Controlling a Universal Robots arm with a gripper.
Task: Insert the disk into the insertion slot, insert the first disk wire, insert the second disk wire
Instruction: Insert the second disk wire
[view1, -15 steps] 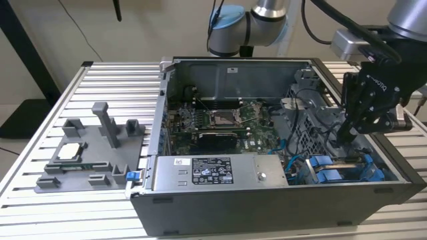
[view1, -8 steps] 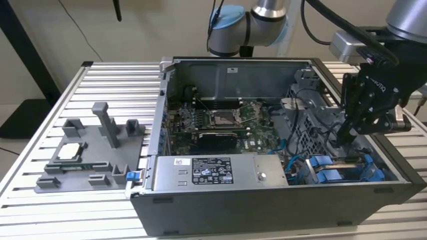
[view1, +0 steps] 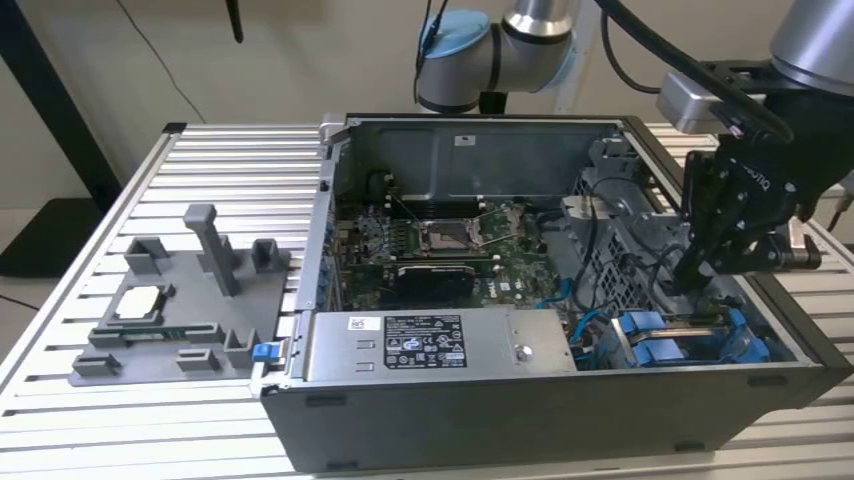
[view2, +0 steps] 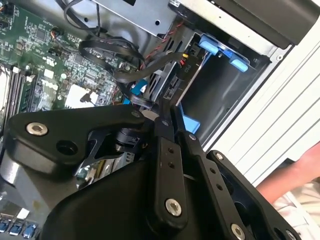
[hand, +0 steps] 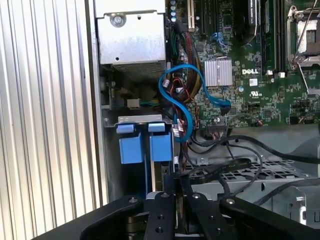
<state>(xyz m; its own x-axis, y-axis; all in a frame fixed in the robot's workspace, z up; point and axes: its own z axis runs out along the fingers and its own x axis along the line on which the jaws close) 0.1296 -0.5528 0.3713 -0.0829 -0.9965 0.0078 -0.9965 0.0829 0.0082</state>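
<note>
The open computer case (view1: 534, 400) holds the grey drive cage at the exterior view's right. Its insertion slot (view1: 694, 330) carries blue-tabbed holders (hand: 161, 147), and a dark disk edge (hand: 159, 182) shows below them. My gripper (view1: 694, 278) reaches down into this cage. In both wrist views its black fingers (hand: 165, 207) are pressed together. A black disk wire (hand: 220, 167) runs out from the gripper (hand: 176, 179) tips. A blue disk wire (hand: 175, 100) loops just beyond. The gripper (view2: 167, 117) tips sit beside a blue connector (view2: 134, 95) and black cables (view2: 120, 75).
The motherboard (view1: 427, 240) with its silver socket fills the case's middle, and a power supply (view1: 427, 345) sits at the front. A grey fixture with parts (view1: 174, 300) stands at the exterior view's left. A person's arm (view2: 295, 175) is close by the case.
</note>
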